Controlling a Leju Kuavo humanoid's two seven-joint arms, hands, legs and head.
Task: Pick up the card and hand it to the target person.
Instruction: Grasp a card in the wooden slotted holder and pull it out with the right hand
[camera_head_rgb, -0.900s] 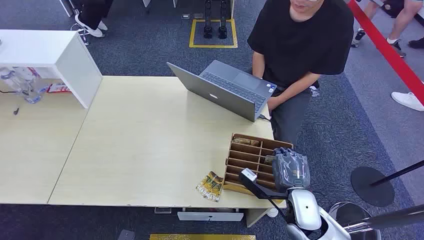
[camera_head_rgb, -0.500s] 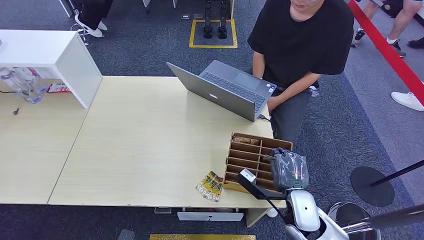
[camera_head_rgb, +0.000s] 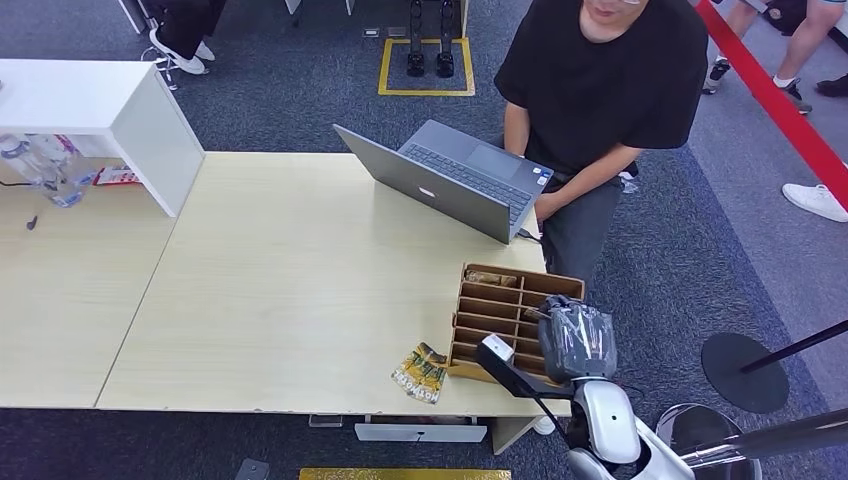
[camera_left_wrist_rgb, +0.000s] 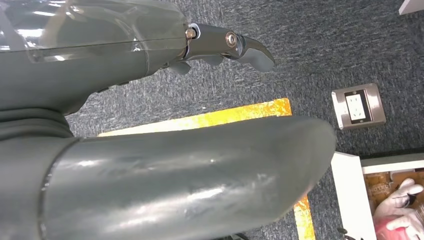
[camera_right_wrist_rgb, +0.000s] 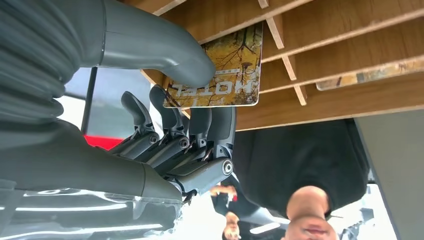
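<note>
A card (camera_right_wrist_rgb: 225, 65) printed with yellow foliage and the word HOTEL stands in a slot of the wooden divider box (camera_head_rgb: 490, 300) at the table's near right corner. My right hand (camera_head_rgb: 578, 340) hangs over the box's right side. In the right wrist view my right hand (camera_right_wrist_rgb: 165, 125) has its thumb (camera_right_wrist_rgb: 190, 65) pressed on the card's face and its fingers (camera_right_wrist_rgb: 200, 125) curled behind the card's edge, pinching it. The person (camera_head_rgb: 600, 80) in a black shirt sits beyond the box at the table's far right. My left hand (camera_left_wrist_rgb: 150, 170) hangs over the carpet, holding nothing, thumb apart from the fingers.
An open grey laptop (camera_head_rgb: 450, 180) sits in front of the person. A few loose yellow cards (camera_head_rgb: 420, 372) lie on the table (camera_head_rgb: 280, 290) left of the box. A white shelf unit (camera_head_rgb: 110, 115) and bottles (camera_head_rgb: 45, 165) stand at the far left. A red barrier tape (camera_head_rgb: 770, 95) runs at the right.
My right hand has edged a little left and lower over the box's right side. The person and the laptop have not moved.
</note>
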